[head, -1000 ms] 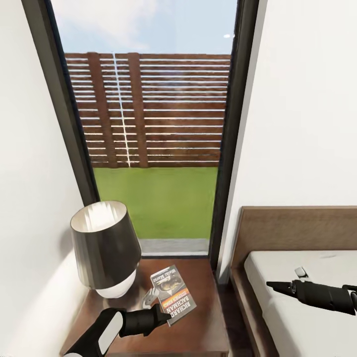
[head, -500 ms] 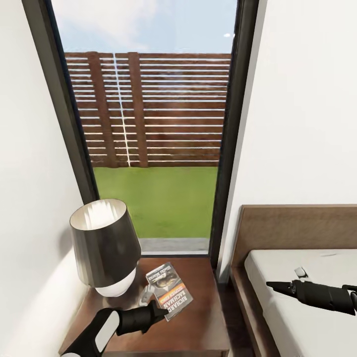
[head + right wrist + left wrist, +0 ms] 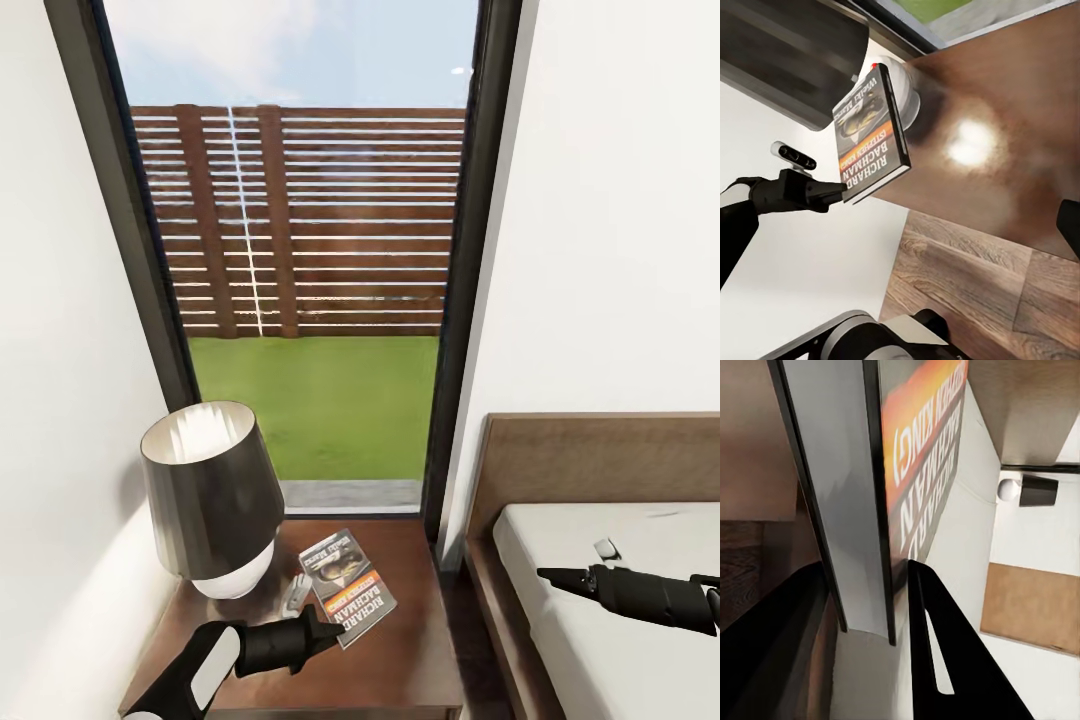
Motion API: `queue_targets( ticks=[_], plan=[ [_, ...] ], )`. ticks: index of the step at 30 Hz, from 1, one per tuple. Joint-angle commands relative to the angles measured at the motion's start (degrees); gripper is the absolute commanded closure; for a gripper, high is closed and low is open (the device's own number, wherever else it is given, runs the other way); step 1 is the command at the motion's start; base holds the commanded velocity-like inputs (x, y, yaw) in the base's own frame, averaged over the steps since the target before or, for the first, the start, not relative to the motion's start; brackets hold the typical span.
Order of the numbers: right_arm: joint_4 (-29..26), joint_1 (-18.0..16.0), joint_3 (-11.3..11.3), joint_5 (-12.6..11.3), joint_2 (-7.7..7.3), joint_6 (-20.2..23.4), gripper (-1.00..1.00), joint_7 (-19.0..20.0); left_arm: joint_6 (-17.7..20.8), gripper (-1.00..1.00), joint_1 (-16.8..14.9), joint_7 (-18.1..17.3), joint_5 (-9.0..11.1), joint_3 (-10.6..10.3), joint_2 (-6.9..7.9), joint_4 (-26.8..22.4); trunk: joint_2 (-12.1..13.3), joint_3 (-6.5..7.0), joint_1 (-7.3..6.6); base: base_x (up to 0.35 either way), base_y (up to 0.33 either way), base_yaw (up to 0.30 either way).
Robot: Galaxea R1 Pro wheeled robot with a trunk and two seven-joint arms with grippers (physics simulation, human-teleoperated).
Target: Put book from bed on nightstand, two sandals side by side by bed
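Observation:
The book [image 3: 350, 592], dark cover with an orange band, hangs tilted just over the dark reddish nightstand [image 3: 425, 640], and I cannot tell whether it touches the top. My left gripper [image 3: 325, 628] is shut on its near lower corner. In the left wrist view the book [image 3: 919, 457] runs edge-on between the two dark fingers [image 3: 952, 660]. The right wrist view has the book [image 3: 870, 142] and my left gripper [image 3: 832, 195] over the nightstand [image 3: 1005, 150]. My right gripper [image 3: 545, 574] hovers open over the bed's mattress [image 3: 620, 620]. The sandals are out of view.
A dark-shaded lamp [image 3: 210, 490] with a white base stands on the nightstand's left half, close to the book. The tall dark-framed window [image 3: 470, 300] is behind it, a white wall on the left. The bed's headboard [image 3: 600, 460] is to the right, with a narrow floor gap [image 3: 480, 650] between.
The left gripper and the book have shifted slightly over the nightstand, first a little toward the lamp, then back right and a bit lower. The right arm has not moved.

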Motion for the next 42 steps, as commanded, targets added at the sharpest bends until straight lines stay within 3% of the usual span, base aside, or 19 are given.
queue_targets(
  ticks=[1,16,22,29,42],
  plan=[
    [0.0,0.0,0.0,-0.1,-0.01,0.3,-1.0,0.1,0.3,1.0,0.0,0.0,0.2,0.0,0.01,0.0,0.0,-0.06,0.0,0.0,0.0,0.0],
    [0.0,0.0,0.0,-0.1,-0.01,0.3,-1.0,0.1,0.5,1.0,0.0,-0.4,0.4,0.3,0.4,0.2,0.0,-0.06,0.0,0.0,0.0,0.0],
    [0.0,0.0,0.0,-0.1,-0.01,0.3,-1.0,0.1,1.4,1.0,0.1,-6.1,0.3,1.7,0.94,0.3,0.0,-0.06,0.0,0.0,0.0,0.0],
    [0.0,0.0,0.0,-0.1,-0.01,0.3,-1.0,0.1,1.9,1.0,0.1,-6.8,0.3,1.8,0.92,0.5,0.0,-0.06,0.0,0.0,0.0,0.0],
    [0.0,0.0,0.0,-0.1,-0.01,0.3,-1.0,0.1,1.7,1.0,0.1,-6.5,0.1,1.8,0.88,0.6,-5.2,-2.39,2.85,0.0,0.0,0.0]
  ],
)
